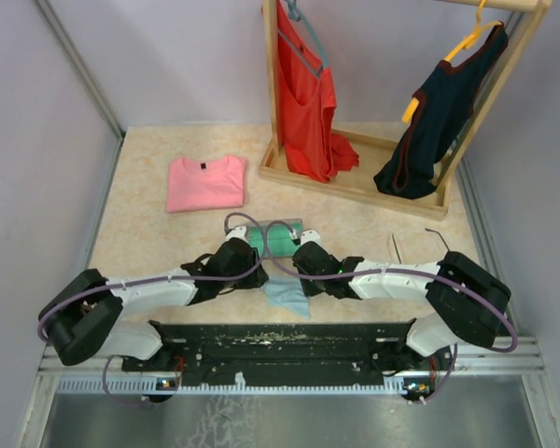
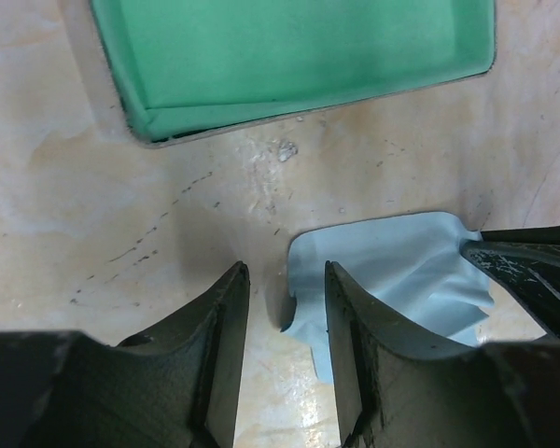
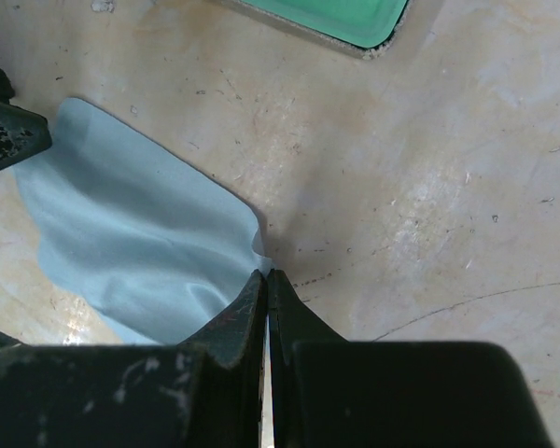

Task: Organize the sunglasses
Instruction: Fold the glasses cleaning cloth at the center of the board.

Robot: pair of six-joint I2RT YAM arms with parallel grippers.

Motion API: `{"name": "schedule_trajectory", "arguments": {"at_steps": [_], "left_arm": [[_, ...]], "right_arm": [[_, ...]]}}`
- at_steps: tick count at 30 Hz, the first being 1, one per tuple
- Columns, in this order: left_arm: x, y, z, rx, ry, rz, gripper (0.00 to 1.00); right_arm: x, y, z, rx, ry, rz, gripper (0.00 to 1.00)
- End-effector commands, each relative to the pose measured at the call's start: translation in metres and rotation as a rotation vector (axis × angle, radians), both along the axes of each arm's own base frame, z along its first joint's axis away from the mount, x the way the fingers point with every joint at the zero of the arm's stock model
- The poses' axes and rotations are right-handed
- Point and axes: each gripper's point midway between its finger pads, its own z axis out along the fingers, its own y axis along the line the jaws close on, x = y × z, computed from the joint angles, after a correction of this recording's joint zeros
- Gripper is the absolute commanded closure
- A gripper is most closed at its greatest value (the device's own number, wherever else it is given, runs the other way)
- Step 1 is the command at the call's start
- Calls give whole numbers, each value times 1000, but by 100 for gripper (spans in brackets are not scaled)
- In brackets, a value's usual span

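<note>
Left gripper (image 2: 285, 280), jaws parted, tips low; right gripper (image 3: 266, 275), jaws pressed shut, just off the left one's right finger; both arms bent inward

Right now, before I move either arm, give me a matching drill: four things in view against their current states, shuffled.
Things:
1. pink shirt
2. light blue cloth
3. case
4. left pincer

States:
A. lying open, green lining up
B. jaws apart, nothing between them
C. folded flat
D. corner pinched in the shut right pincer

Pairs: 1-C, 2-D, 3-A, 4-B
</note>
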Motion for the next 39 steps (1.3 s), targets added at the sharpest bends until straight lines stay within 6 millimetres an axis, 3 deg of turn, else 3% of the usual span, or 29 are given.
{"name": "schedule_trajectory", "arguments": {"at_steps": [1, 10, 18, 22, 24, 27, 33, 39], "left_arm": [[-8, -9, -5, -15, 40, -57, 57], [-41, -6, -14, -91, 115, -89, 65], [-60, -16, -15, -135, 125, -119, 92], [-69, -21, -19, -137, 150, -128, 95], [-75, -19, -22, -129, 162, -122, 92], [-78, -10, -24, -116, 164, -93, 78], [-62, 7, -5, -66, 73, -24, 52], [-37, 15, 17, -16, -49, 22, 46]], "right_arm": [[5, 10, 15, 65, -35, -4, 100], [7, 12, 17, 68, -41, -6, 100], [8, 15, 15, 64, -40, 2, 100], [9, 14, 16, 58, -44, 4, 100], [9, 12, 15, 47, -45, 4, 100], [8, 9, 14, 28, -45, 13, 100], [7, 6, 13, 16, -44, 24, 100], [8, 9, 15, 29, -47, 16, 100]]}}
